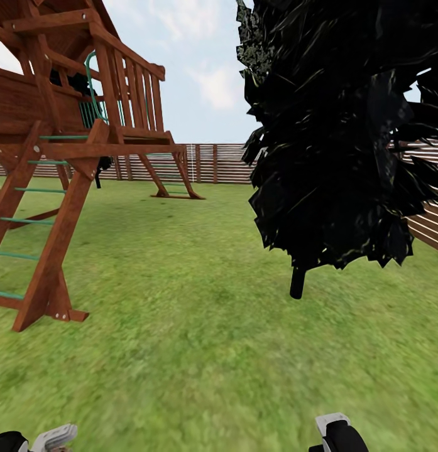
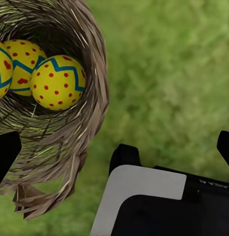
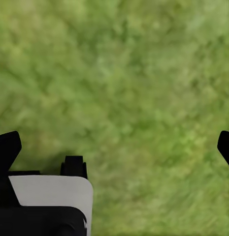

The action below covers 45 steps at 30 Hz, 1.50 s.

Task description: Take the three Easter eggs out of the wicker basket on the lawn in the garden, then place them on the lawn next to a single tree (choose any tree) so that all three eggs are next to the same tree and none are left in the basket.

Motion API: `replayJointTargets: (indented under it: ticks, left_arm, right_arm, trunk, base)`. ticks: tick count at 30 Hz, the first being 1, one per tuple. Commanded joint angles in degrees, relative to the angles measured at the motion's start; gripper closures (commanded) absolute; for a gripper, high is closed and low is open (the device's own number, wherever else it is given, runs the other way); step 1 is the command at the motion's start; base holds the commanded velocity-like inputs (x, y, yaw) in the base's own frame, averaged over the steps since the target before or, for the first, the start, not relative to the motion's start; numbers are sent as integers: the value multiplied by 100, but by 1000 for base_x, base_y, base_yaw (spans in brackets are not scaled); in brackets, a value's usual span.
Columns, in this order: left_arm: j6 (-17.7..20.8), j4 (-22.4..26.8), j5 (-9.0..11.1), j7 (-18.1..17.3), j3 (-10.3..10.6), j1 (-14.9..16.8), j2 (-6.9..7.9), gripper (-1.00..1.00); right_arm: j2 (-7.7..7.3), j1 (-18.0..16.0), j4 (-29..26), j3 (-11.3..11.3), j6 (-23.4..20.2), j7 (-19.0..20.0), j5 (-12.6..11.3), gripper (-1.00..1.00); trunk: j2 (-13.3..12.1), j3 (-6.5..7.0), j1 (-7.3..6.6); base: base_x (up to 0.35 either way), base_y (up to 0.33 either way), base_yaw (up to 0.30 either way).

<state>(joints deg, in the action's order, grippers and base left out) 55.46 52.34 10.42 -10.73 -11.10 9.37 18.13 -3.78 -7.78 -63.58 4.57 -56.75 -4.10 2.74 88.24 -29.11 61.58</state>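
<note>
We hover left fingers point(image 2: 114, 147) spread beside basket point(image 2: 89, 98); 3 eggs point(image 2: 57, 82) visible inside. Right fingers point(image 3: 114, 145) spread over lawn point(image 3: 134, 73), idle.

Head view: play tower point(image 1: 61, 144) at 10 o'clock, black-leaved tree point(image 1: 332, 138) at 1 o'clock, both standing on lawn point(image 1: 200, 326). Fence point(image 1: 212, 162) behind both, at 12 o'clock. Left wrist view: Easter eggs point(image 2: 56, 82) in wicker basket point(image 2: 70, 142), touching; basket on the grass.

Eggs point(image 2: 57, 82) yellow, red dots, blue zigzag; basket point(image 2: 89, 64) brown; lawn point(image 1: 200, 351) green.
</note>
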Motion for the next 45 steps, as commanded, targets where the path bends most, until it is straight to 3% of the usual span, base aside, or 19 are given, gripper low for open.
replayJointTargets:
  ticks: [1,45]
  left_arm:
    - [29,4,4,-17,-12,3,-1,-100]
    - [26,8,12,-24,-15,3,4,-100]
  right_arm:
    - [-3,-4,-5,18,-29,-3,25,-100]
    - [-9,-4,-5,15,-29,5,25,-100]
  trunk:
    - [45,-25,22]
    - [1810,-815,989]
  base:
    - [0,0,0]
    - [0,0,0]
